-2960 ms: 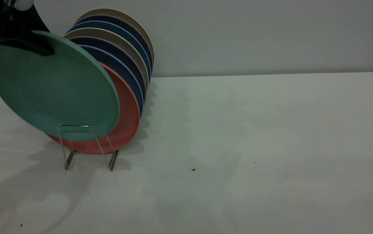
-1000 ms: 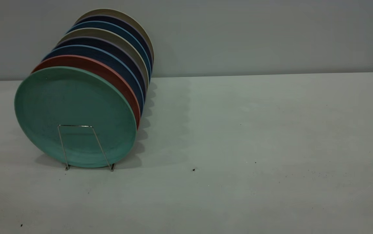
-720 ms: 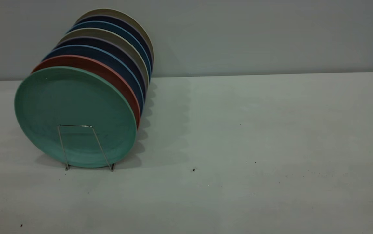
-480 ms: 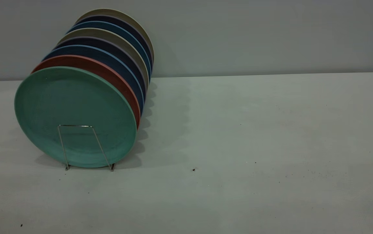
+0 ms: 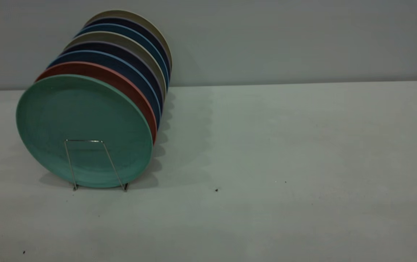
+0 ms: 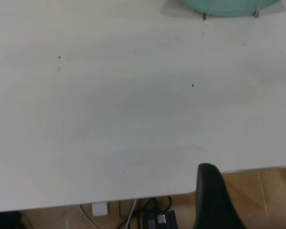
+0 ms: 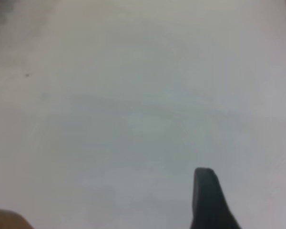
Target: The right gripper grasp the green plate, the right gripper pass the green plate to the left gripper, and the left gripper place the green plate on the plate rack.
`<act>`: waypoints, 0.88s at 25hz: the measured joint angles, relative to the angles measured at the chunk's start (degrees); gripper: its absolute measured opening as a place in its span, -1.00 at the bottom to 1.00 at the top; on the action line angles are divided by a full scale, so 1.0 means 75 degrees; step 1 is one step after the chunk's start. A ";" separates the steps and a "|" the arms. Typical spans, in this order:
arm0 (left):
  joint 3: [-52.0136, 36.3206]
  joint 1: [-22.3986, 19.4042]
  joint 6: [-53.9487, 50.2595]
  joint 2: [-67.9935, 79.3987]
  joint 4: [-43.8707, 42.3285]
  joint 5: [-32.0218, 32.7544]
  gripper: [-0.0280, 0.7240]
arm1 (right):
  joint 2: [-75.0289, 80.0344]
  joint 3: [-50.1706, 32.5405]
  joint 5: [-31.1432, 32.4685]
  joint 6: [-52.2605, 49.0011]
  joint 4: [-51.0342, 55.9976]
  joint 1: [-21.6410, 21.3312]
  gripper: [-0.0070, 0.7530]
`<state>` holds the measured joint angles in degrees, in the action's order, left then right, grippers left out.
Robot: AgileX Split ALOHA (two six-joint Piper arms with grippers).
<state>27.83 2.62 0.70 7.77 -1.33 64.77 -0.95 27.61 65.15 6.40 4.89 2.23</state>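
The green plate (image 5: 81, 127) stands on edge in the front slot of the plate rack (image 5: 84, 140), leaning back against a salmon plate (image 5: 121, 78). No gripper touches it. Neither gripper shows in the exterior view. In the left wrist view, part of my left gripper (image 6: 210, 200) hangs over the table's near edge, far from the plate's lower rim (image 6: 229, 5) and the rack's feet (image 6: 205, 15). In the right wrist view, part of my right gripper (image 7: 207, 200) is over bare table; nothing is in it.
Several dark blue and beige plates (image 5: 132, 54) fill the rack behind the salmon one. The white table (image 5: 284, 145) spreads to the right. In the left wrist view its edge (image 6: 133, 199) shows, with cables (image 6: 152, 219) and floor below.
Three seconds ago my left gripper held the green plate tilted over the rack's front. The plate now stands in the rack and the gripper has left the exterior view. Nothing has moved in the last second.
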 joint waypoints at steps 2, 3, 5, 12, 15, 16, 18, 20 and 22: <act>0.0000 -0.0046 0.0000 -0.0096 0.0000 0.0000 0.25 | -0.0003 -0.0009 0.0021 0.0000 0.0000 -0.0081 0.18; 0.0000 -0.0084 0.0000 -0.0195 0.0000 0.0000 0.25 | -0.0009 -0.0009 0.0021 0.0000 0.0007 -0.0099 0.18; 0.0000 -0.0126 0.0000 -0.0469 0.0000 0.0000 0.25 | -0.0018 -0.0009 0.0021 0.0000 0.0007 -0.0108 0.18; 0.0000 -0.0214 0.0000 -0.1194 -0.0023 0.0008 0.25 | -0.0027 -0.0009 0.0021 -0.0010 -0.0001 -0.0117 0.18; 0.0000 -0.0242 -0.0003 -0.1203 -0.0024 0.0008 0.25 | -0.0027 -0.0009 0.0021 -0.0009 -0.0001 -0.0117 0.18; 0.0000 -0.0242 -0.0003 -0.1203 -0.0024 0.0008 0.25 | -0.0027 -0.0009 0.0021 -0.0009 -0.0001 -0.0117 0.18; 0.0000 -0.0242 -0.0003 -0.1203 -0.0024 0.0008 0.25 | -0.0027 -0.0009 0.0021 -0.0009 -0.0001 -0.0117 0.18; 0.0000 -0.0242 -0.0003 -0.1203 -0.0024 0.0008 0.25 | -0.0027 -0.0009 0.0021 -0.0002 -0.0001 -0.0117 0.18; 0.0000 -0.0242 -0.0018 -0.1203 -0.0024 0.0008 0.25 | -0.0027 -0.0009 0.0021 -0.0002 -0.0001 -0.0117 0.18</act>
<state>27.83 0.81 0.57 -1.25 -1.51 64.83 -1.15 27.54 65.31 6.39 4.89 1.35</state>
